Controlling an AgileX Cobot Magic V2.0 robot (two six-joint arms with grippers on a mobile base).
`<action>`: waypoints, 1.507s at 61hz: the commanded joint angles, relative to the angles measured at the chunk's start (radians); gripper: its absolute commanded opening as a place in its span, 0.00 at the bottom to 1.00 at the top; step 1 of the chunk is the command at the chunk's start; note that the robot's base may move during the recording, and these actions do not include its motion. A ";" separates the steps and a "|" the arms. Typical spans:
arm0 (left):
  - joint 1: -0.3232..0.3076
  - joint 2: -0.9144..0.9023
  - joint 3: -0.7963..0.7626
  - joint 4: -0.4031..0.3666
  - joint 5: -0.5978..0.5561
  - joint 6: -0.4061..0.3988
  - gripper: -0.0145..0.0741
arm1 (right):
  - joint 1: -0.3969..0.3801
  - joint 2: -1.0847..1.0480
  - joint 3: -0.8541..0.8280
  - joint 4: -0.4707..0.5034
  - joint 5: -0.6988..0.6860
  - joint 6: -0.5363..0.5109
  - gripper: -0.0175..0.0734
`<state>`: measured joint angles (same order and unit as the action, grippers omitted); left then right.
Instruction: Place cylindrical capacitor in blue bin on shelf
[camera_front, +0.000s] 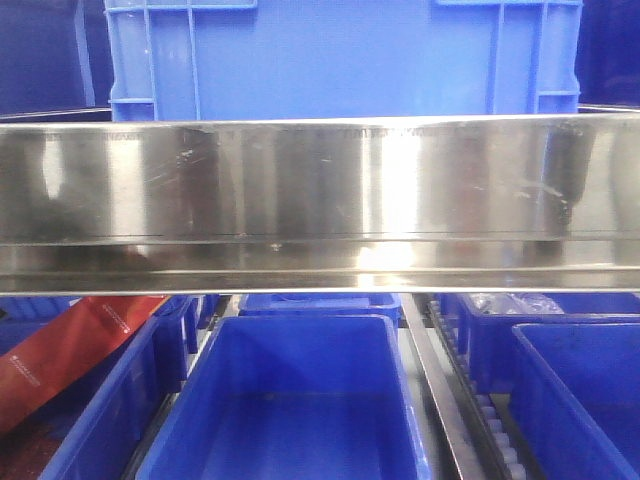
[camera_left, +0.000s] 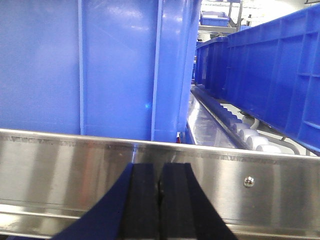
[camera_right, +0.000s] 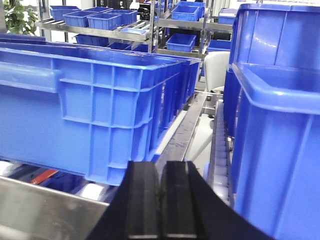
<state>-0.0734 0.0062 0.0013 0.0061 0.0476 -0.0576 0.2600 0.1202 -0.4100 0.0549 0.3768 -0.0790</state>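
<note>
left tool closed, right tool closed

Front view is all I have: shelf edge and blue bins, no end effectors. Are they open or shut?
Observer: The left end effector is shut, pads together, facing the shelf front edge.
Operator: And the right one?
Observer: The right end effector is shut too, pointing between blue crates.
Operator: Any sign of the capacitor?
Observer: No, the capacitor shows in none of the three views.

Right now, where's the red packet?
Front view, lower left: the red packet lies tilted in a blue bin under the steel shelf edge, left of the empty centre bin.
</note>
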 joint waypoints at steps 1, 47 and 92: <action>-0.002 -0.006 -0.001 -0.006 -0.020 -0.006 0.05 | -0.059 -0.005 0.030 0.004 -0.063 -0.002 0.07; -0.002 -0.006 -0.001 -0.006 -0.020 -0.006 0.05 | -0.309 -0.120 0.410 0.070 -0.281 -0.002 0.07; -0.002 -0.006 -0.001 -0.006 -0.020 -0.006 0.05 | -0.309 -0.120 0.410 0.070 -0.297 -0.002 0.07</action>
<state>-0.0734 0.0047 0.0013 0.0061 0.0458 -0.0576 -0.0450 0.0040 -0.0020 0.1312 0.1019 -0.0790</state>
